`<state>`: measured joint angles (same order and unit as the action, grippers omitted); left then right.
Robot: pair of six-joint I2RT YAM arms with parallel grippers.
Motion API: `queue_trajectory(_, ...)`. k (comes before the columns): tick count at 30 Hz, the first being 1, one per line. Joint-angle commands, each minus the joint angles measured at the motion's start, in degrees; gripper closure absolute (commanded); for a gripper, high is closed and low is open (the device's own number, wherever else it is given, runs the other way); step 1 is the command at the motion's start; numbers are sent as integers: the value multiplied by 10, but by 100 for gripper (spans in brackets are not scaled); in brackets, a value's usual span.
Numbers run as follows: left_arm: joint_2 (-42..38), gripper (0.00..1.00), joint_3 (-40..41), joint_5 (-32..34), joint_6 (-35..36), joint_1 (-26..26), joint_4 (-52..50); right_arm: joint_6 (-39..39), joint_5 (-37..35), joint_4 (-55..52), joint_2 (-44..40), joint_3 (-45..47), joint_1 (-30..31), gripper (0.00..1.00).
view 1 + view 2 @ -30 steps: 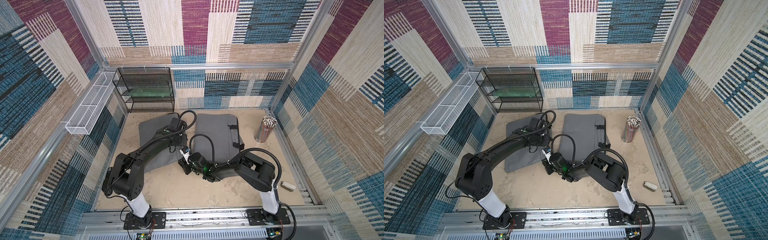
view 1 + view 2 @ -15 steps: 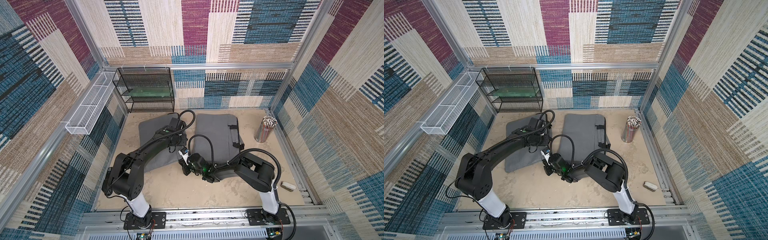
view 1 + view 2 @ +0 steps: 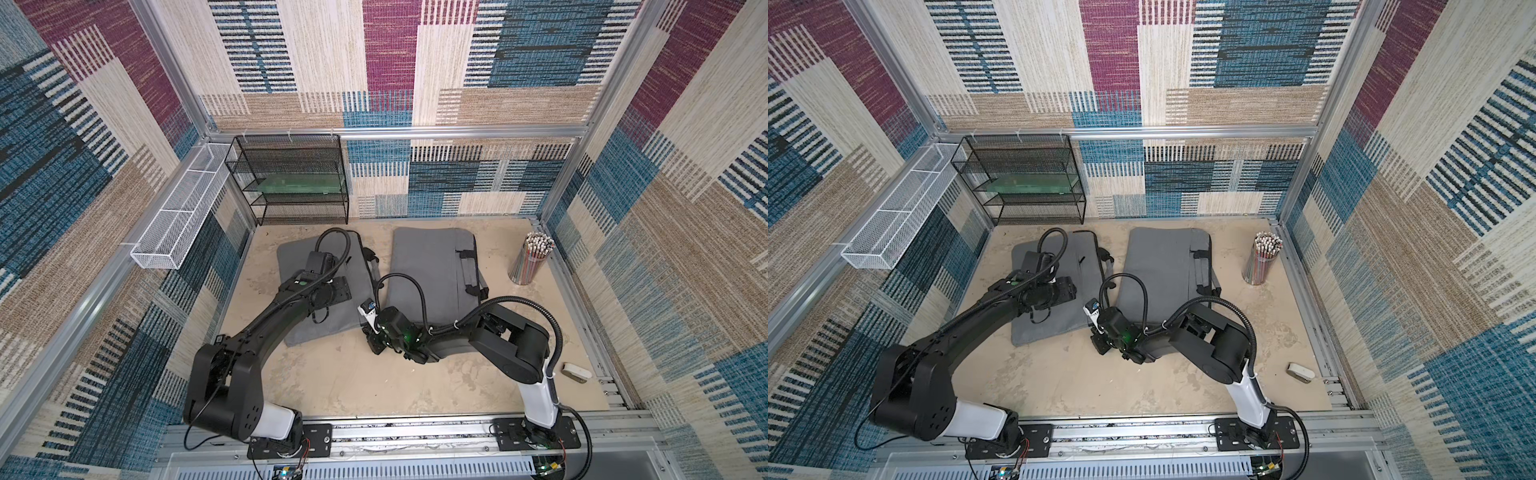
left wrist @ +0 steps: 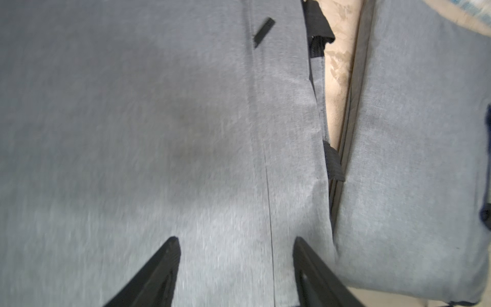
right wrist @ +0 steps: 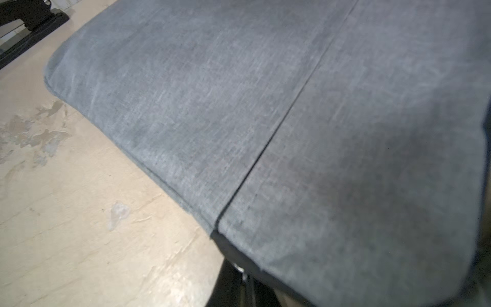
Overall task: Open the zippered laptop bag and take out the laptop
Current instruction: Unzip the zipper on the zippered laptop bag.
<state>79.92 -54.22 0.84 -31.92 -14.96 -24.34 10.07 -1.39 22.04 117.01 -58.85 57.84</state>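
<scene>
Left wrist view: left hand (image 4: pixel 236 240) just sprung apart over grey zippered laptop bag; right hand (image 5: pixel 237 276) newly pinched together at dark corner of same bag (image 5: pixel 292 119), flat on bench (image 5: pixel 66 212). Unzipping likely starts; laptop unseen.

You're looking into a cell with woven patchwork walls (image 3: pixel 390 62) in blue, maroon and beige, held by an aluminium frame (image 3: pixel 457 132). A black mesh shelf rack (image 3: pixel 291 183) stands against the back wall by the left corner. A white wire basket (image 3: pixel 174 224) hangs on the left wall. The beige surface (image 3: pixel 353 382) is scuffed, with worn patches.
</scene>
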Motion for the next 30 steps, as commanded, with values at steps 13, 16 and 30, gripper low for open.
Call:
queue_trajectory(13,-231,28,262,3,-248,73,-13,-13,60,-66,24,-73,6,100)
queue_trajectory(16,-246,27,304,-16,-275,82,46,-19,66,-72,27,-79,7,100)
queue_trajectory(30,-223,25,365,-5,-292,98,258,-33,74,-95,26,-98,12,100)
